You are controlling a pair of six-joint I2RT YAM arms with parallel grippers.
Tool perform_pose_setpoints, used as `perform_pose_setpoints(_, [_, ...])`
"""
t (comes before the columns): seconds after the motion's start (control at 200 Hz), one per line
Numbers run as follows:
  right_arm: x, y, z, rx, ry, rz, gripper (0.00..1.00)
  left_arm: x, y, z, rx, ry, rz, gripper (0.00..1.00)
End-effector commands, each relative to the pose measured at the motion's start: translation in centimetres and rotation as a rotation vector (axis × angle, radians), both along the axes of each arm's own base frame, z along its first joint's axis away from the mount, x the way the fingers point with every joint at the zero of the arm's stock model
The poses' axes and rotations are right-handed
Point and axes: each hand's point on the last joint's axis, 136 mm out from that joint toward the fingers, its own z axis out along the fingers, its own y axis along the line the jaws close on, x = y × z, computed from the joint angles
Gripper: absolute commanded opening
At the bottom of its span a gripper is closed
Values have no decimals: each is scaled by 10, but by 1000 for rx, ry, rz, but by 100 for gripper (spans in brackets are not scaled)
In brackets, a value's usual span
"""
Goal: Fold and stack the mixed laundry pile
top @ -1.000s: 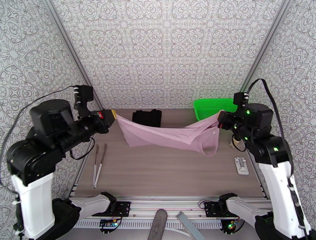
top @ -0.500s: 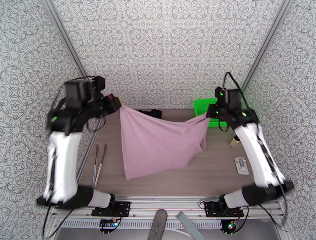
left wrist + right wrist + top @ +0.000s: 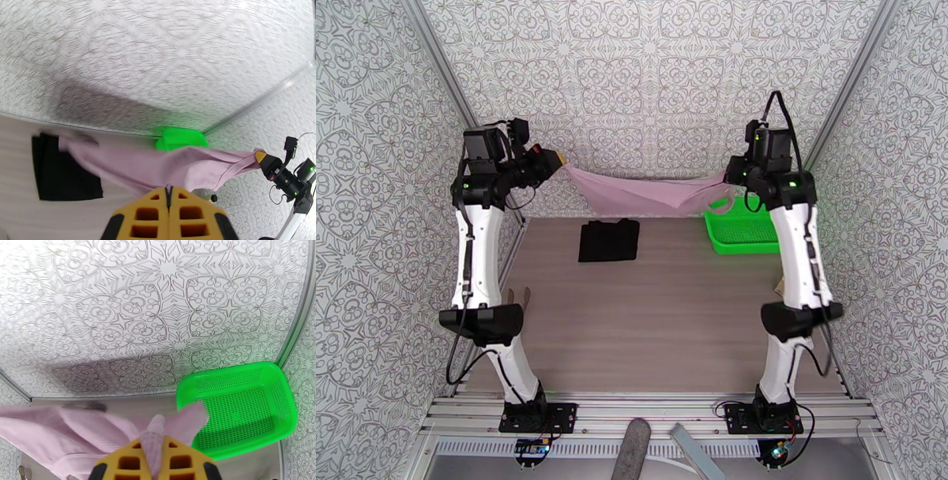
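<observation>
Top external: shirt (image 3: 644, 193) spans left hand (image 3: 559, 161), right hand (image 3: 727, 175).

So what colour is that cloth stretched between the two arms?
The stretched garment is a plain dusty pink, seen best in the top external view.

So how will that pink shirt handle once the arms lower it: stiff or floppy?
Probably very floppy: strung between the left gripper and right gripper, the pink shirt sags in the middle. It is likely light, since two pinched edges alone carry it. It bunches at both grips, so expect wrinkles when it is laid down.
</observation>
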Motion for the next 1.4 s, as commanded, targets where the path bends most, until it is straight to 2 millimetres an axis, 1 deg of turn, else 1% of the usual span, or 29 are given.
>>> perform_pose_setpoints(0.0, [-14, 0, -27, 28, 8, 12, 0, -36, -12, -13, 9, -37, -49, 0])
perform_pose_setpoints(0.015, [-17, 0, -38, 28, 23, 14, 0, -40, -11, -21, 6, -26, -45, 0])
perform_pose_setpoints(0.03, [-19, 0, -39, 30, 20, 15, 0, -44, -11, -30, 3, -15, -41, 0])
perform_pose_setpoints(0.04, [-22, 0, -47, 30, 37, 16, 0, -47, -11, -32, 1, -15, -38, 0])
perform_pose_setpoints(0.065, [-26, 1, -61, 35, 56, 22, 0, -53, -10, -53, -1, 19, -30, 0])
perform_pose_setpoints(0.07, [-27, 1, -65, 36, 62, 24, 0, -55, -10, -52, -1, 14, -28, 0])
perform_pose_setpoints(0.09, [-31, 3, -77, 41, 82, 36, 0, -61, -8, -71, -2, 47, -19, 0])
perform_pose_setpoints(0.11, [-35, 5, -89, 47, 101, 45, 0, -68, -6, -82, 1, 63, -8, 0])
perform_pose_setpoints(0.125, [-39, 7, -102, 57, 122, 59, 0, -72, -4, -98, 3, 91, 1, 0])
perform_pose_setpoints(0.13, [-40, 8, -106, 60, 128, 61, 0, -74, -4, -98, 4, 89, 5, 0])
perform_pose_setpoints(0.15, [-43, 10, -115, 69, 144, 72, 0, -82, -3, -119, 8, 126, 16, 0])
perform_pose_setpoints(0.155, [-44, 11, -119, 72, 150, 75, 0, -83, -2, -119, 10, 125, 21, 0])
perform_pose_setpoints(0.16, [-46, 11, -128, 71, 167, 73, 0, -85, -1, -126, 11, 136, 27, 0])
perform_pose_setpoints(0.17, [-48, 13, -128, 83, 165, 86, 0, -89, 0, -136, 15, 154, 35, 0])
perform_pose_setpoints(0.19, [-54, 18, -146, 98, 196, 105, 0, -97, 2, -155, 22, 187, 50, 0])
perform_pose_setpoints(0.29, [-81, 36, -209, 119, 309, 155, 0, -140, 15, -246, 54, 361, 133, 0])
perform_pose_setpoints(0.33, [-97, 43, -239, 113, 368, 169, 0, -159, 19, -277, 53, 424, 162, 0])
perform_pose_setpoints(0.37, [-110, 47, -260, 106, 405, 172, 0, -177, 22, -308, 44, 490, 194, 0])
perform_pose_setpoints(0.435, [-135, 51, -299, 95, 480, 166, 0, -203, 27, -348, 33, 564, 240, 0])
perform_pose_setpoints(0.47, [-146, 50, -314, 91, 505, 157, 0, -216, 30, -367, 35, 605, 270, 0])
perform_pose_setpoints(0.525, [-163, 45, -334, 85, 543, 129, 0, -233, 37, -389, 37, 654, 316, 0])
perform_pose_setpoints(0.62, [-189, 38, -357, 76, 589, 98, 0, -253, 47, -405, 33, 692, 383, 0])
perform_pose_setpoints(0.74, [-215, 31, -373, 69, 635, 74, 0, -261, 51, -403, 8, 685, 441, 0])
perform_pose_setpoints(0.895, [-243, 10, -389, 8, 701, 0, 0, -270, 58, -407, 3, 710, 500, 0])
perform_pose_setpoints(0.975, [-250, 1, -392, -17, 719, -33, 0, -273, 58, -409, -9, 720, 514, 0])
perform_pose_setpoints(1.115, [-253, -6, -387, -26, 731, -78, 0, -282, 57, -417, -34, 758, 530, 0])
perform_pose_setpoints(1.245, [-258, -8, -383, -24, 764, -108, 0, -292, 60, -423, -23, 773, 557, 0])
perform_pose_setpoints(1.345, [-266, -9, -386, -8, 788, -118, 0, -295, 63, -426, -12, 774, 575, 0])
perform_pose_setpoints(1.395, [-271, -7, -390, 7, 796, -112, 11, -296, 63, -429, -14, 778, 578, 0])
